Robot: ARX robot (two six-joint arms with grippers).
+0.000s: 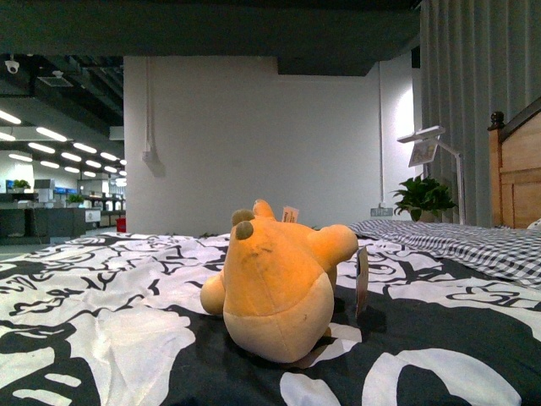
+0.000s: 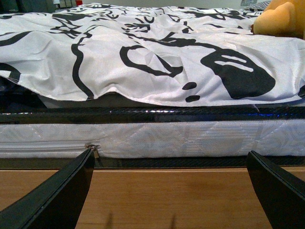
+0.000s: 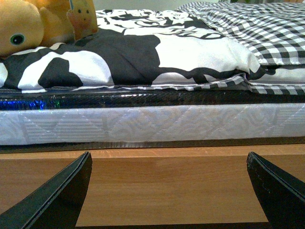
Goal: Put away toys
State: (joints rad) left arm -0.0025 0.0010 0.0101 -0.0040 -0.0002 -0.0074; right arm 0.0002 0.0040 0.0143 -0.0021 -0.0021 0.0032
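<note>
In the front view neither arm shows, so you have only the wrist cameras to judge the claws. In the left wrist view the left gripper (image 2: 170, 153) has its two dark fingers (image 2: 57, 200) spread wide, nothing between them. They frame the wooden bed rail (image 2: 167, 195) and the white mattress (image 2: 167, 138) edge beyond it. Only a yellow sliver of the plush animal (image 2: 281, 19) shows there, cut off by the frame edge, on the black-and-white duvet (image 2: 143, 43).

In the front view the plush animal (image 1: 279, 292) lies on the duvet (image 1: 101, 296) just below the middle of the frame. Its face is hidden from you. A broad rounded end faces the camera, two brown-tipped ears (image 1: 243, 227) stand at its upper left, and a stubby limb (image 1: 340, 242) reaches to the upper right. Its long axis seems to run away from the camera, leaning right, though you cannot be sure. A tag (image 1: 362, 283) hangs just right of it. Farther right lie checked bedding (image 1: 473, 241) and a wooden headboard (image 1: 517, 169), which is cut off at the right edge.

In the right wrist view the right gripper (image 3: 168, 155) is also wide open and empty. The plush animal (image 3: 24, 28) is cropped there to part of its head with one black eye (image 3: 17, 38), and the tag (image 3: 82, 19) stands beside it.
</note>
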